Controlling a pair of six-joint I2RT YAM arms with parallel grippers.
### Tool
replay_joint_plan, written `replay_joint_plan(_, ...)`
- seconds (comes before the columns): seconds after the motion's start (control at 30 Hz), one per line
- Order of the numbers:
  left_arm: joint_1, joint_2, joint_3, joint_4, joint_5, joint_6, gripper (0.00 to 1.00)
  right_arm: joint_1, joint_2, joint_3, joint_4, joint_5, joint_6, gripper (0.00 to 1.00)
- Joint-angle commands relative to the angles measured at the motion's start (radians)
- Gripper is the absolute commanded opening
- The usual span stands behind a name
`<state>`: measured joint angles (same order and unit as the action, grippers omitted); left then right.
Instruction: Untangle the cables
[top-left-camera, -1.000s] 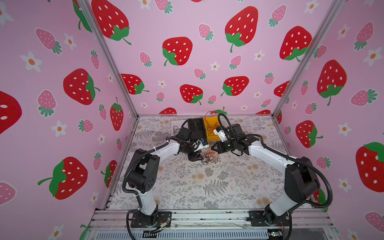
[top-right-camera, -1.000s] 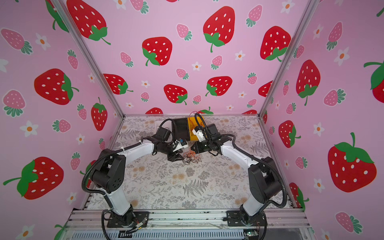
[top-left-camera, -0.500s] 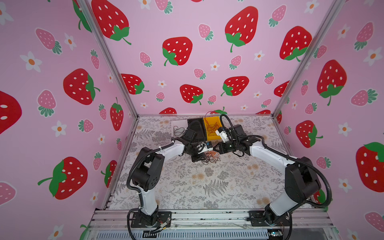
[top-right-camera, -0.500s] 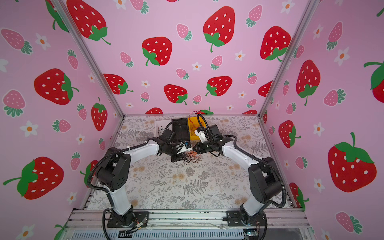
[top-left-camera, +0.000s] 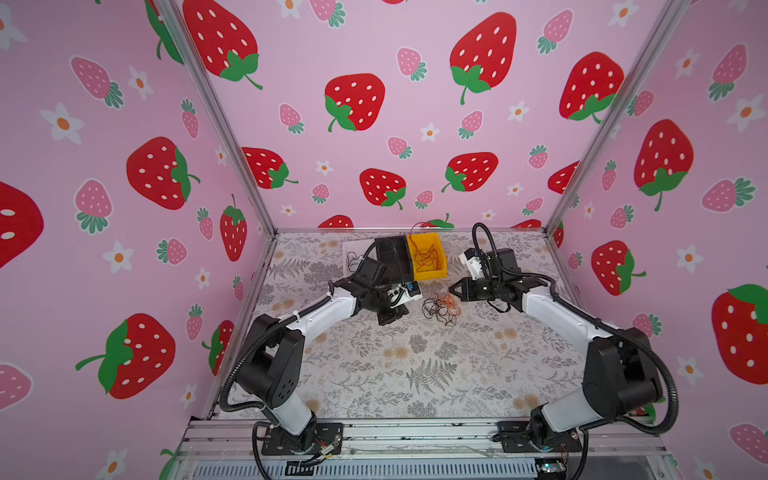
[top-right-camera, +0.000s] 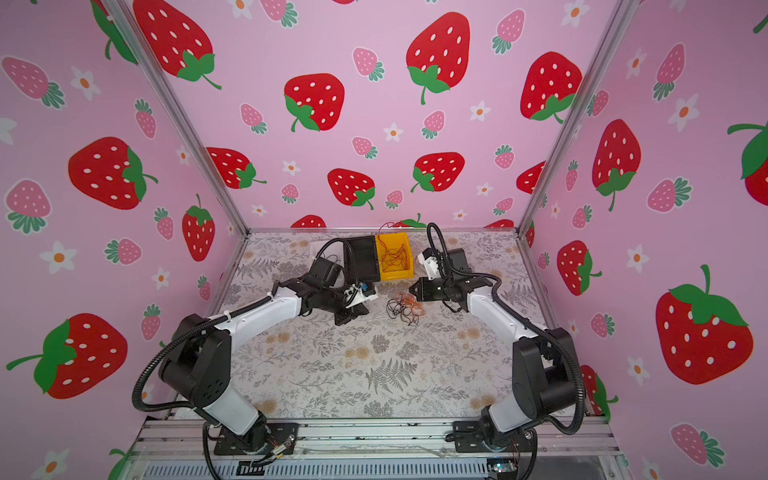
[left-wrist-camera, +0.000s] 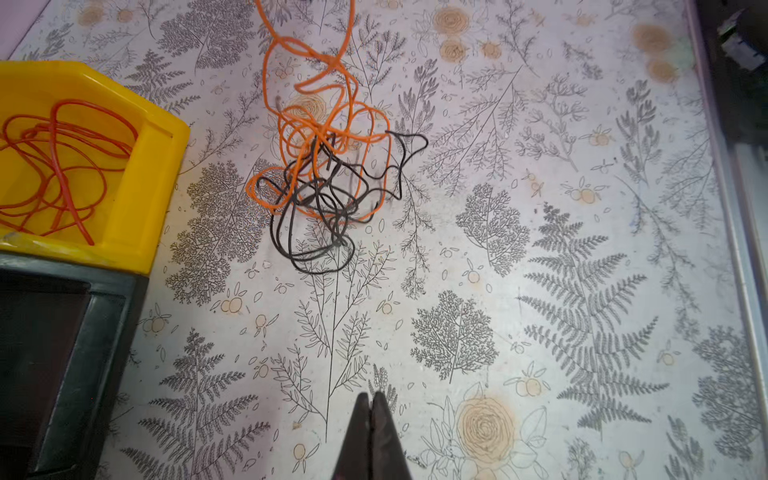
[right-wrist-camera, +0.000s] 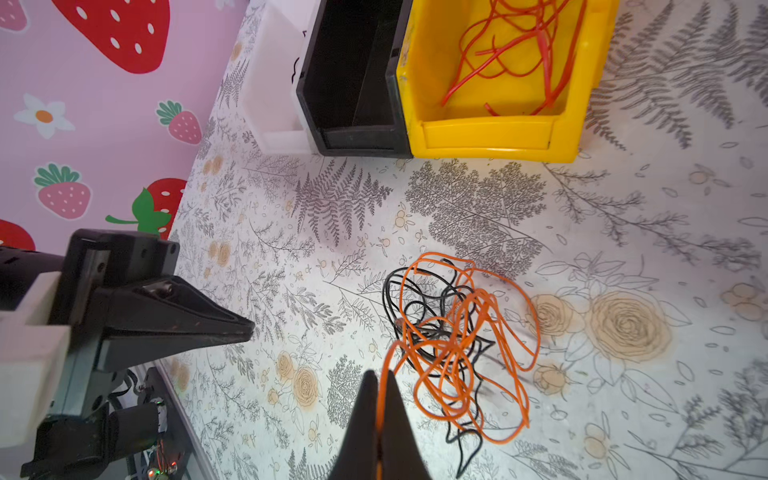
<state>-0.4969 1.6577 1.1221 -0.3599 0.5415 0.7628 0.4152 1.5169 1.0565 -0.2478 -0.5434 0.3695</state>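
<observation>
Only one strand pinched, the knot not yet opened

On the table (left-wrist-camera: 540, 291), about midway between the two arms, the tangle (top-left-camera: 441, 308) lies in a loose heap. An orange cable (right-wrist-camera: 478, 374) is looped many times through a black cable (left-wrist-camera: 316, 249), and the two cross densely at the centre. Just beyond it stands the yellow bin (right-wrist-camera: 490, 141) with red cables (right-wrist-camera: 511, 54) inside. The black bin (right-wrist-camera: 353, 137) touching its side looks empty.

The right end effector (right-wrist-camera: 379, 378) is closed on the orange cable. A strand runs in between its fingertips at the edge of the heap, and in the left wrist view orange loops rise off the table toward it. The left end effector (left-wrist-camera: 371, 397) is closed on nothing, its tips pressed together and well apart from the heap.

The risk, as I judge it, comes from nothing pinning the black cable. A pull on the orange strand would likely drag the whole heap along, or cinch the crossings tighter rather than free them. The thin strand could also slip from the closed tips under tension. If the lifted heap swings toward the yellow bin, loops may snag its rim or mix with the red cables
</observation>
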Motion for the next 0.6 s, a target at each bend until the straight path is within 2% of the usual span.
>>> replay_joint_plan(0.0,-0.009,0.025,-0.013,0.034,0.015,0.000,0.20,-0.001,-0.025,0.008,0.004,-0.042,-0.012,0.00)
replay_joint_plan(0.07,-0.011,0.061,0.013,0.099,0.027,-0.051,0.33,-0.001,-0.024,0.004,0.005,-0.050,-0.015,0.00)
replay_joint_plan(0.17,-0.012,0.141,0.074,0.168,0.015,-0.109,0.42,-0.001,-0.026,0.002,-0.008,-0.054,-0.023,0.00)
replay_joint_plan(0.27,-0.029,0.209,0.140,0.180,0.004,-0.135,0.45,-0.001,-0.032,0.004,-0.016,-0.056,-0.023,0.00)
replay_joint_plan(0.57,-0.087,0.291,0.178,0.269,-0.015,-0.114,0.45,-0.001,-0.029,0.007,-0.029,-0.064,-0.026,0.00)
